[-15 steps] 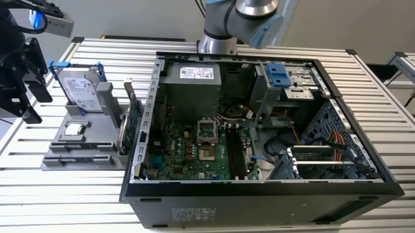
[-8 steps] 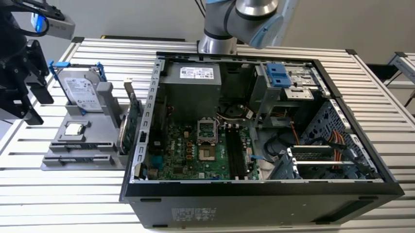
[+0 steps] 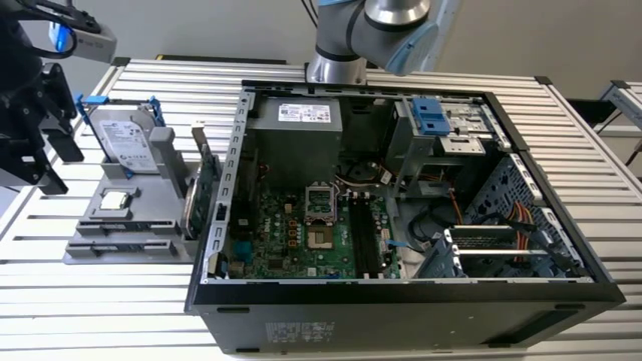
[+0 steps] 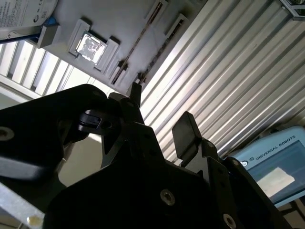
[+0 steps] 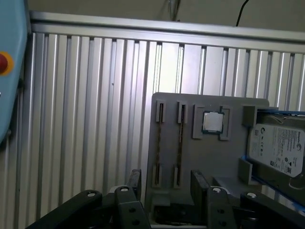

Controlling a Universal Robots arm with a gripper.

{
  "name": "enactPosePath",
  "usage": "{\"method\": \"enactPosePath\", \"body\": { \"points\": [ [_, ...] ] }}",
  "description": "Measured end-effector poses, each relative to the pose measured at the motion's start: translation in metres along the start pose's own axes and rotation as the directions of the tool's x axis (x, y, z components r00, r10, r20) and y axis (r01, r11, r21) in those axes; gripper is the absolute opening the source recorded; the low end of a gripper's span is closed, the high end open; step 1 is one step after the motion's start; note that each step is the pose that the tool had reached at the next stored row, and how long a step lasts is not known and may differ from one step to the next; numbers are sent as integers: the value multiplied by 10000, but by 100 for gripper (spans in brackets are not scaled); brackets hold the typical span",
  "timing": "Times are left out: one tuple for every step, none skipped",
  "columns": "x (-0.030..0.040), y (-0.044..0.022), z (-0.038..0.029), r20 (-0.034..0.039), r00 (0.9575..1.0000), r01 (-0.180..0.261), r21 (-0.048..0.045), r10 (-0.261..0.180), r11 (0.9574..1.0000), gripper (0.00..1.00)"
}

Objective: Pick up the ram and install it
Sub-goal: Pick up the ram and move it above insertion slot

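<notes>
The ram (image 5: 180, 143) is a thin dark stick standing on edge in a slot of the grey holder (image 5: 233, 157), next to a second narrow slot (image 5: 158, 143). In the second wrist view the ram (image 4: 140, 40) runs as a dark line beside the square silver processor chip (image 4: 90, 47). My gripper (image 5: 167, 183) hangs open above the holder's end nearest the slots, with nothing between its black fingers (image 5: 135, 181). Both wrist views show the gap, and in the second one the gripper (image 4: 159, 114) stands over the ribbed table. In the exterior view the gripper (image 3: 56, 162) is at the far left.
The open computer case (image 3: 231, 226) with its green motherboard (image 3: 301, 241) lies on the exterior view's right of the holder (image 3: 90, 252). A hard drive (image 3: 128, 147) and a green expansion card (image 3: 206, 188) stand on the holder. A blue pendant (image 4: 271, 162) lies nearby.
</notes>
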State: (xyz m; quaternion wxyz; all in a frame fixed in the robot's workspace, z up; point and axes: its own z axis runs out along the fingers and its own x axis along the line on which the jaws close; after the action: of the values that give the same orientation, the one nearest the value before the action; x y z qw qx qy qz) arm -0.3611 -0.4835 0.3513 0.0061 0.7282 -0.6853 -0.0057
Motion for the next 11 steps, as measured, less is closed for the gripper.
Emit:
{"method": "enactPosePath", "body": {
  "points": [
    [-1,0,7,-10,10000,-18,-1,18,10000,100],
    [-1,0,15,-21,10000,-35,-2,35,10000,100],
    [-2,0,22,-32,10000,-50,-3,50,10000,100],
    [-2,-1,29,-42,10000,-63,-4,63,10000,100],
    [-2,-1,37,-52,10000,-74,-4,74,10000,100],
    [-2,-1,44,-61,9999,-82,-5,82,10000,100],
    [-3,-1,53,-67,9999,-86,-5,86,10000,100],
    [-4,-1,61,-74,9999,-90,-5,90,10000,100],
    [-4,-2,68,-81,9999,-92,-6,92,10000,100],
    [-5,-2,76,-90,9999,-95,-6,95,10000,100],
    [-6,-2,83,-98,9999,-97,-7,97,10000,100]
  ]
}}
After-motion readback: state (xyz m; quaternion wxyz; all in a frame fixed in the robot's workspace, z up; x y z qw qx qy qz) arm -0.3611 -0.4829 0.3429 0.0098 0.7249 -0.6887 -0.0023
